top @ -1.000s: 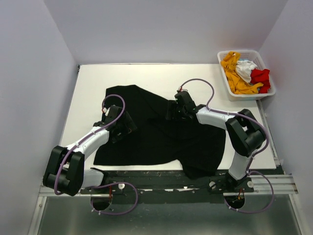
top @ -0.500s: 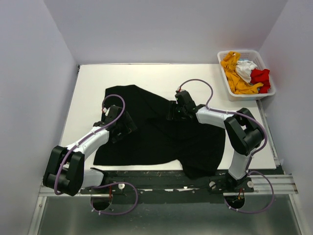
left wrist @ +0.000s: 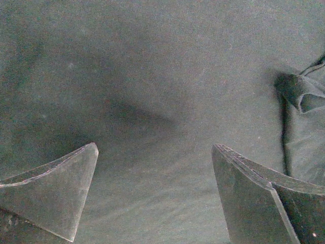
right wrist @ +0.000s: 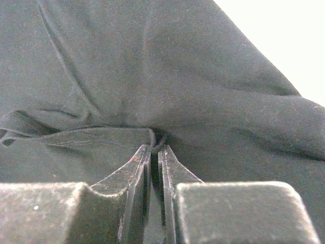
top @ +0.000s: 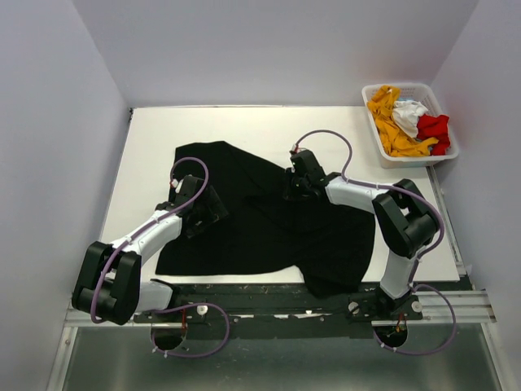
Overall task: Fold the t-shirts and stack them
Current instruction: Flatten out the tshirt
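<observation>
Movement over the last second is slight and all on one side: the right end effector [top: 298, 181] has crept a little to the left, while the left arm has not stirred. The black shirt [top: 269, 232] lies spread over the middle of the desk, its hem along the near edge and one rumpled part spilling over that edge toward the right corner. The right wrist view shows the right end effector [right wrist: 155, 148] pressed together on a small ridge of the black cloth, with creases running out from the pinch, so the small shift looks like the end of a fresh reach for that fold rather than the start of a drag or lift. The left end effector [top: 208, 208] sits over the shirt's left part, nearer the left edge; in its own view the left end effector [left wrist: 155, 155] is spread apart with only flat cloth between, and I cannot tell whether it touches the fabric. The orange-yellow shirt [top: 389, 126], white shirt [top: 409, 114] and red shirt [top: 434, 129] are heaped in the basket [top: 417, 160] at the far right corner, so folding is at its first garment and nothing is stacked yet.
</observation>
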